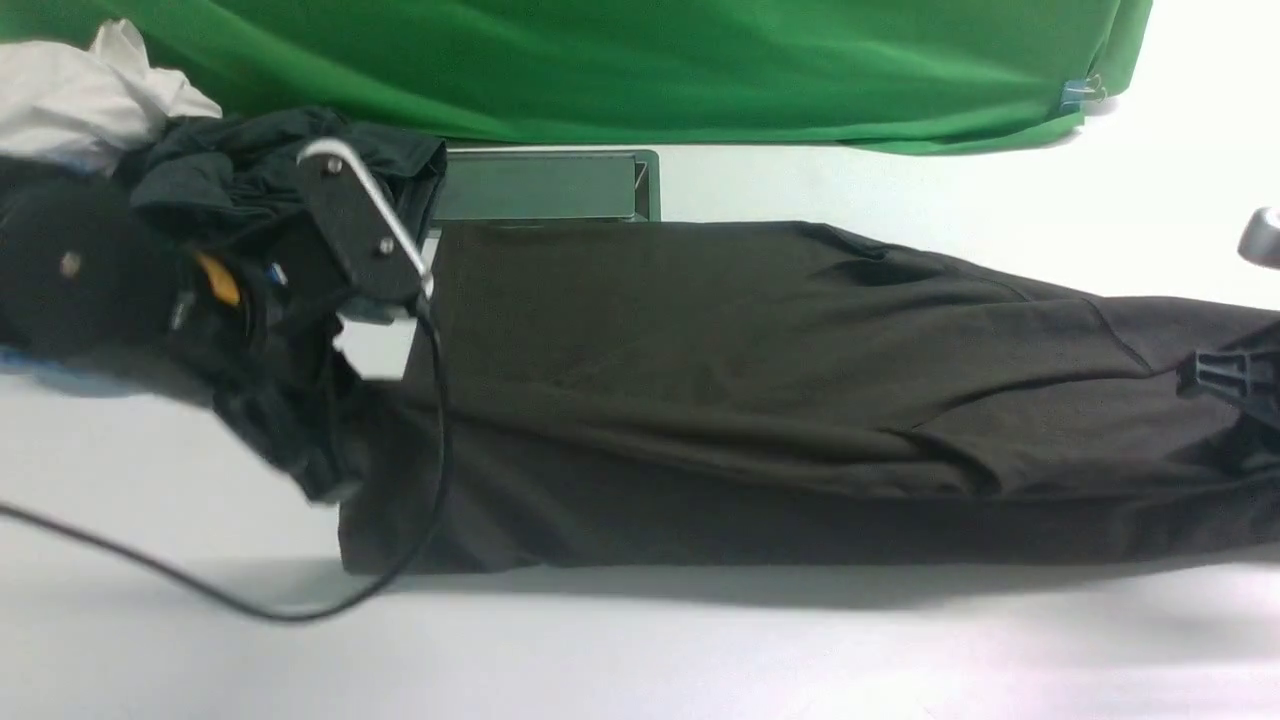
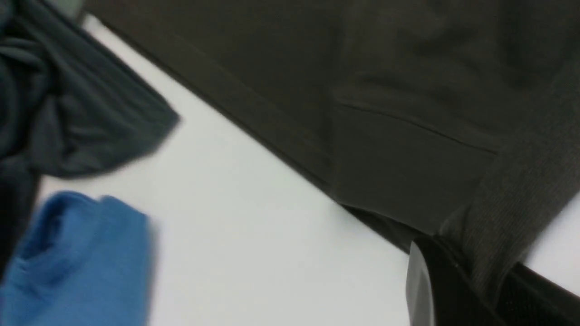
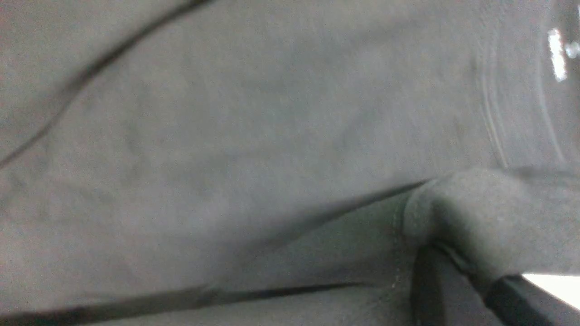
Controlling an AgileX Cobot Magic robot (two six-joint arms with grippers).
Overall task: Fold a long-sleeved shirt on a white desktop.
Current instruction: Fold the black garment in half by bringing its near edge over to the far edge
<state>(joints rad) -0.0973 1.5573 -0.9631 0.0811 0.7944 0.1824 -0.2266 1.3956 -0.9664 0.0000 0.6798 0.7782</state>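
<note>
Two grippers hold the long-sleeved shirt (image 1: 760, 400), which lies as a long dark band across the white table (image 1: 700, 650), from beside the left arm to the right edge of the front view. The left gripper (image 2: 476, 276) is closed on a ribbed edge at the shirt's left end, with the knit pinched between its dark fingers (image 2: 435, 285). The right gripper (image 1: 1235, 378) is at the far right end. Its wrist view shows a fold of fabric bunched and clamped in it.

The shirt's far edge reaches the grey-framed hatch (image 1: 540, 185), which sits just before the green cloth (image 1: 600, 60). A crumpled dark garment (image 1: 230, 165) is at the far left behind the blurred left arm. A blue garment (image 2: 77, 258) lies near it, with bare table between it and the shirt. A black cable (image 1: 200, 590) loops in front of the shirt's left end.
</note>
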